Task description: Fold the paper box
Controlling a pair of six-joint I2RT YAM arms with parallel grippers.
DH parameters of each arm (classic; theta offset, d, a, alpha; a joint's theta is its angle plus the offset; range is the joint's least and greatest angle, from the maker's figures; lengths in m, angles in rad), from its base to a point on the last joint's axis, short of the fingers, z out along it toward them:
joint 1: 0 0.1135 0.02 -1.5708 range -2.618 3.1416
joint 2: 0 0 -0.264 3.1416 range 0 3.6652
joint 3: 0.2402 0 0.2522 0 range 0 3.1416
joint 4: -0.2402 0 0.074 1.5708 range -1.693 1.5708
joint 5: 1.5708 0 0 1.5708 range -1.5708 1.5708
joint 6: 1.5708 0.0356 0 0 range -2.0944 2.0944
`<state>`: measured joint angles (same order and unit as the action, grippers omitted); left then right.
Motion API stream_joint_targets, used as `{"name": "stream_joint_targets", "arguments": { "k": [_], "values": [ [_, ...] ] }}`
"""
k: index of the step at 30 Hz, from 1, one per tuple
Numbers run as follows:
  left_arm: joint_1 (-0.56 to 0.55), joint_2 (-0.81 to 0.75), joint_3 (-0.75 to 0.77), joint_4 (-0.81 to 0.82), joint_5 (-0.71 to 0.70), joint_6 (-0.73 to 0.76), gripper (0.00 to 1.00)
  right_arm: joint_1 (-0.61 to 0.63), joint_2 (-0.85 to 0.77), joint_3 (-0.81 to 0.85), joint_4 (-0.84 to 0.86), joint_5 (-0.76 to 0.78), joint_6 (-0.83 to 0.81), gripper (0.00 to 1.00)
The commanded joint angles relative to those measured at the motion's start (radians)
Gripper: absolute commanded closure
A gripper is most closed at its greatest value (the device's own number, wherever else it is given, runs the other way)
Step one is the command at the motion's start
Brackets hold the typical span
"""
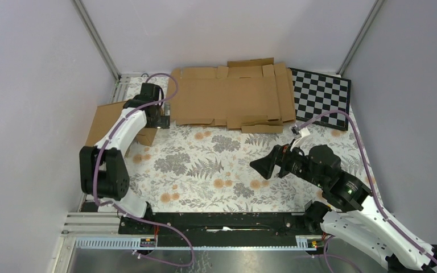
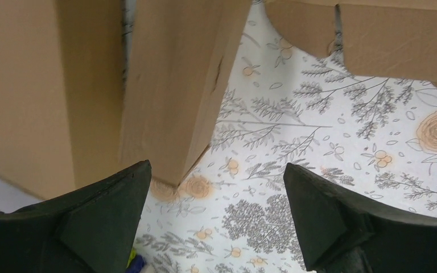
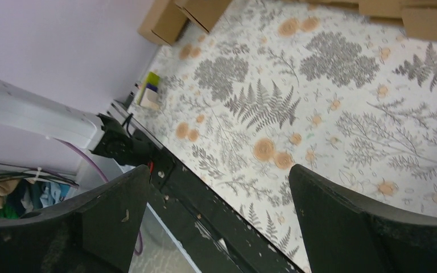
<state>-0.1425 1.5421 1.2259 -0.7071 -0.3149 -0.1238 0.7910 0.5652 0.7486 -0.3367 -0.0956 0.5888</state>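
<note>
Floral table (image 1: 205,170): cardboard box blank (image 1: 227,94) flat, no folds yet; left gripper (image 1: 162,118) at its left edge, right gripper (image 1: 260,165) on its near side, both wide, empty.

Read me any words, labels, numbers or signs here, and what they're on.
None readable.
The flat brown cardboard sheet, the brown folded cardboard box, the black and grey checkerboard and the floral tablecloth show no print.
The small yellow and purple item is too small to read.

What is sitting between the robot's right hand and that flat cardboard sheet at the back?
Nothing: the top view shows only bare flowered tablecloth between the right hand and the flat cardboard sheet.
</note>
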Motion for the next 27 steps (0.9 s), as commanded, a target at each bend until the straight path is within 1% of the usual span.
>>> {"name": "stream_joint_targets", "arguments": {
  "k": [1,3,6,11,14,16,22,24,26,27],
  "values": [
    [0.060,0.089,0.121,0.027,0.182,0.084,0.01,-0.001,-0.004,0.051,-0.084,-0.011,-0.055,0.01],
    [0.074,0.123,0.160,0.027,0.188,0.091,0.01,-0.001,-0.005,0.061,-0.094,-0.016,-0.065,0.01],
    [0.081,0.167,0.223,0.010,0.151,0.100,0.01,-0.001,0.004,0.077,-0.118,-0.019,-0.078,0.01],
    [0.100,0.181,0.238,0.018,0.093,0.113,0.01,-0.001,0.019,0.075,-0.123,-0.011,-0.088,0.01],
    [0.140,0.217,0.255,0.005,0.144,0.116,0.01,-0.001,0.041,0.079,-0.122,-0.017,-0.088,0.01],
    [0.167,0.237,0.264,0.000,0.154,0.116,0.01,-0.001,0.055,0.085,-0.116,-0.030,-0.086,0.01],
    [0.184,0.311,0.276,0.002,0.165,0.116,0.01,-0.001,0.091,0.104,-0.115,-0.064,-0.091,0.01],
    [0.193,0.334,0.291,-0.015,0.182,0.116,0.06,-0.001,0.094,0.106,-0.115,-0.064,-0.084,0.01],
    [0.197,0.341,0.308,-0.033,0.214,0.116,0.16,-0.001,0.092,0.102,-0.115,-0.060,-0.075,0.01],
    [0.197,0.338,0.314,-0.039,0.226,0.116,0.22,-0.001,0.091,0.097,-0.115,-0.056,-0.072,0.01]
  ]
}}
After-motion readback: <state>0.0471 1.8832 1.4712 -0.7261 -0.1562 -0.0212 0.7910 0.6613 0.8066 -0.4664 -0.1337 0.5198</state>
